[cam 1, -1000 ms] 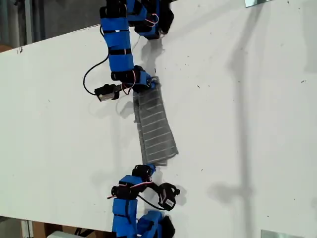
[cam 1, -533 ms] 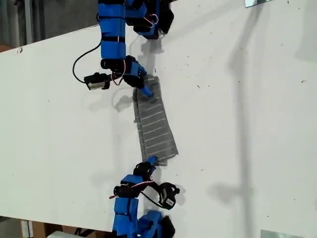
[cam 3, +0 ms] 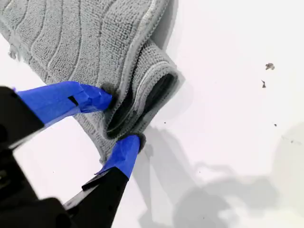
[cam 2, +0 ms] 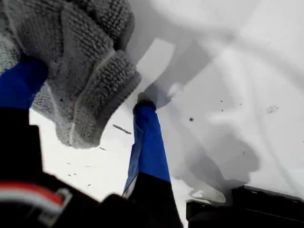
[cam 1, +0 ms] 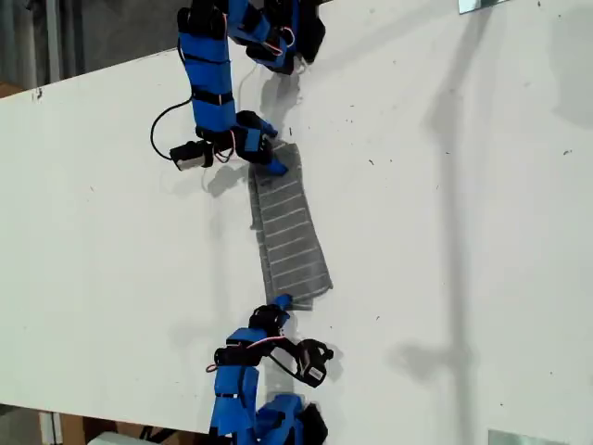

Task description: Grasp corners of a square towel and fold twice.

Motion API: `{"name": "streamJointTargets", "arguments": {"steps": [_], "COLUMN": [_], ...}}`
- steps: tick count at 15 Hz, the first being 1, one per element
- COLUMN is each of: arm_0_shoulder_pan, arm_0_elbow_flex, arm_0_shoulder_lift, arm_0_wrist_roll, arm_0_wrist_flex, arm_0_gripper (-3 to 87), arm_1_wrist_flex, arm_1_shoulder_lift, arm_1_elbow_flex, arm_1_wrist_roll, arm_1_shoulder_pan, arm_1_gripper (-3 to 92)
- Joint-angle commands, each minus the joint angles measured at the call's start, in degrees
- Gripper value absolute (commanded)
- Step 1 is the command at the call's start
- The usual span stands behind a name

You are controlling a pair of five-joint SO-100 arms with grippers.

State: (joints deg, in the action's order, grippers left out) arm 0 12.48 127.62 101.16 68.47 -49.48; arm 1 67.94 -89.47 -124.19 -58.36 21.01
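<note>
Although two blue arms are seen, only one towel (cam 1: 292,236) is counted, and it is laid as a long folded strip on the single white table (cam 1: 445,232), running up and down the middle of the exterior view. One arm (cam 1: 211,83) is reached in from the exterior view's top edge to the strip's upper end, the other arm (cam 1: 236,389) from the bottom edge to its lower end; which arm is which cannot be settled from the wrist views.

My first gripper (cam 2: 85,88) is spread wide, one finger buried in bunched grey cloth, the other bare over the table. My second gripper (cam 3: 118,118) is narrowed on one doubled corner (cam 3: 156,90), with several layers pinched between its blue fingers.

Compared with a second ago, the upper arm is found barely shifted, and the strip is left almost unchanged.
</note>
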Motion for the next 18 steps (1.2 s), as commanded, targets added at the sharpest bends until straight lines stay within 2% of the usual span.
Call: {"name": "streamJointTargets", "arguments": {"steps": [1,2,4,6,9,12,14,18], "arm_0_shoulder_pan": [1.67,1.93,2.11,2.02,1.93,1.93,1.93,1.93], "arm_0_elbow_flex": [-0.18,0.00,0.26,0.53,0.62,0.62,0.62,0.70], "arm_0_shoulder_lift": [0.35,0.35,0.35,0.44,0.44,0.26,0.18,0.18], "arm_0_wrist_roll": [-0.44,-0.53,-0.35,-0.09,0.18,0.26,0.26,0.53], "arm_0_wrist_flex": [0.79,0.97,1.23,1.58,1.93,2.02,2.11,2.20], "arm_0_gripper": [15.7,15.7,15.7,15.7,15.8,15.9,16.0,16.0], "arm_1_wrist_flex": [-0.18,-0.26,0.18,1.41,13.36,24.17,22.32,8.00], "arm_1_shoulder_lift": [6.15,6.06,0.44,-15.91,-39.81,-66.80,-67.15,-51.86], "arm_1_elbow_flex": [6.94,6.68,0.26,-10.90,-15.29,-13.71,-10.55,4.22], "arm_1_wrist_roll": [0.62,-0.09,-5.63,-11.25,-17.93,-23.99,-19.42,-5.19], "arm_1_shoulder_pan": [0.09,-0.09,0.70,2.90,1.93,-3.52,-3.69,-7.56], "arm_1_gripper": [4.2,-0.1,-0.1,-0.1,-0.1,-0.1,-0.1,-0.1]}}
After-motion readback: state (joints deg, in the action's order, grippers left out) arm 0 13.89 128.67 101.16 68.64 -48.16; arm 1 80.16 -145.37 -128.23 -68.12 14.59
